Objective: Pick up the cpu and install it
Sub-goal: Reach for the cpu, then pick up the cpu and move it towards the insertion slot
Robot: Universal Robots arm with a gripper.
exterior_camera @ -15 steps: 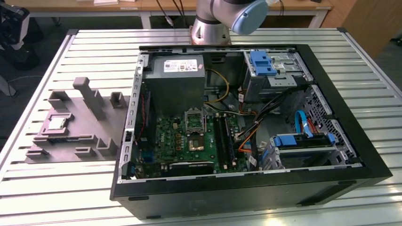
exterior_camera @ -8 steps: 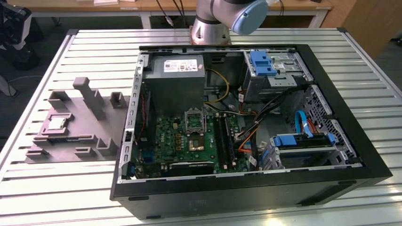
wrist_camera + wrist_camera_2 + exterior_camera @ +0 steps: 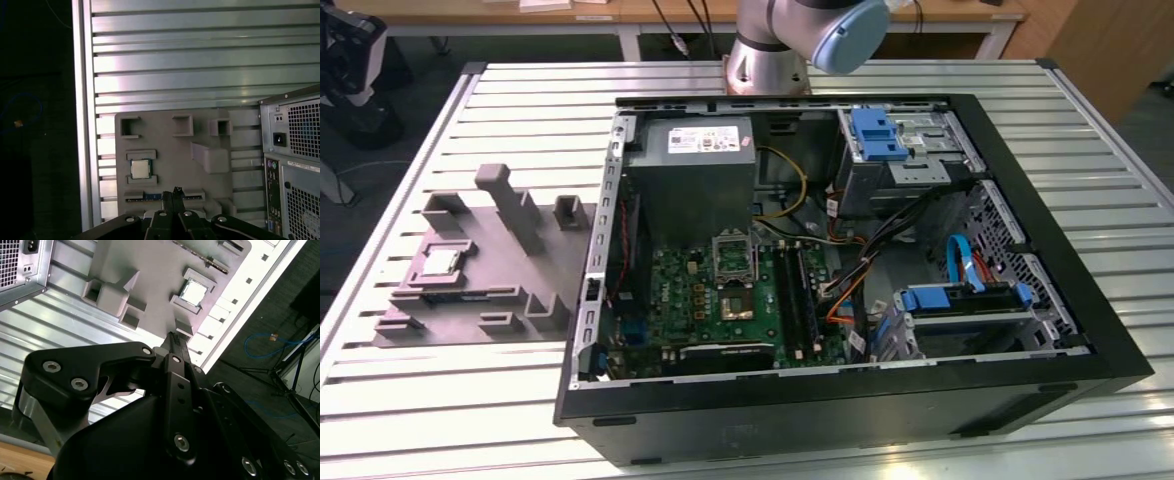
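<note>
Currently: cpu (image 3: 443,262) lying flat in square recess of grey holder tray (image 3: 494,268). Tray on slatted metal surface (image 3: 454,400), just beside open computer case (image 3: 854,410), at exterior view's left. Tool (image 3: 176,192) in first wrist view apart from cpu, fingers closed together, gripping nothing.

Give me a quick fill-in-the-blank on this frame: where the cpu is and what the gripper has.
1. The cpu rests in the grey fixture, ____ the computer case.
2. The fixture lies to the exterior view's ____ of the case.
3. The gripper holds ____.
Missing words: outside; left; nothing.
</note>
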